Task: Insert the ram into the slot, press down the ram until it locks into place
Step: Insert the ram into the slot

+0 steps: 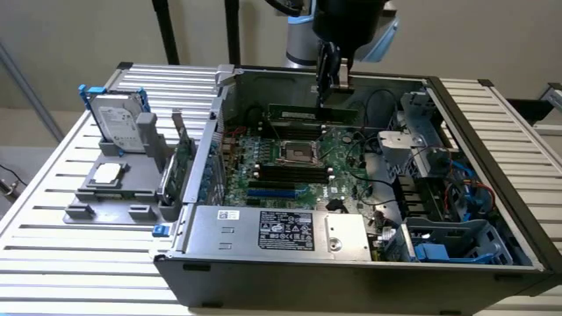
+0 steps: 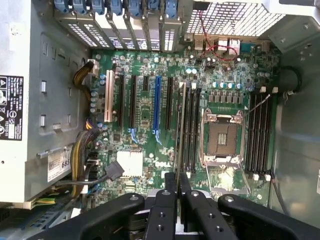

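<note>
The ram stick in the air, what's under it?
Under the ram, held by the gripper, lies the green motherboard with black slots. The strip directly beneath is hidden by the stick.

The exterior view stands well outside the case [image 1: 351, 283], above its power supply [image 1: 272, 230] side, looking obliquely down across the whole open box to the socket [image 1: 296, 153]. The wrist view hangs close above the socket [image 2: 222, 138], facing straight down past the gripper [image 2: 177, 182] pinching the ram [image 1: 312, 113]. Both views share the motherboard [image 1: 344, 153] around the socket and the slots [image 1: 281, 172] flanking it.
</note>
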`<act>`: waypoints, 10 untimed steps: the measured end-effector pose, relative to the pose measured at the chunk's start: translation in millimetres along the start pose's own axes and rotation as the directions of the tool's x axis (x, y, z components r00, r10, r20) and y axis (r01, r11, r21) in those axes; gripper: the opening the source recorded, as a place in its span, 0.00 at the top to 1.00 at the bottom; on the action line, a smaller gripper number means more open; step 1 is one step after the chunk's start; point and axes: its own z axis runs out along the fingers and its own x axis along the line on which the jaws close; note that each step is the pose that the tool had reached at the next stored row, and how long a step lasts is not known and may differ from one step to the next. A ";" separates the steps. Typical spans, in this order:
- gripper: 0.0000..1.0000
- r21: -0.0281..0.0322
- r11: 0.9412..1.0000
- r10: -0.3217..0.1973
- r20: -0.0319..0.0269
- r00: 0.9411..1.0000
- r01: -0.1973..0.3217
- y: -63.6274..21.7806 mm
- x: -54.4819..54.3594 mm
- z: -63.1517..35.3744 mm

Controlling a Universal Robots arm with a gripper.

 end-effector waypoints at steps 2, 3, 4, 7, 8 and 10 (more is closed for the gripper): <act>0.87 0.001 1.000 -0.003 0.000 1.000 0.003 6.4 -0.5 3.9; 0.87 0.001 1.000 -0.005 0.000 1.000 0.005 10.2 -0.9 5.8; 0.87 0.002 1.000 -0.006 0.000 1.000 0.006 14.3 -1.3 7.8; 0.87 0.004 1.000 -0.008 -0.001 1.000 0.008 21.5 -3.2 13.4; 0.87 0.004 1.000 -0.009 0.000 1.000 0.009 21.4 -4.2 15.4; 0.87 0.004 1.000 -0.009 0.000 1.000 0.009 21.2 -6.0 19.0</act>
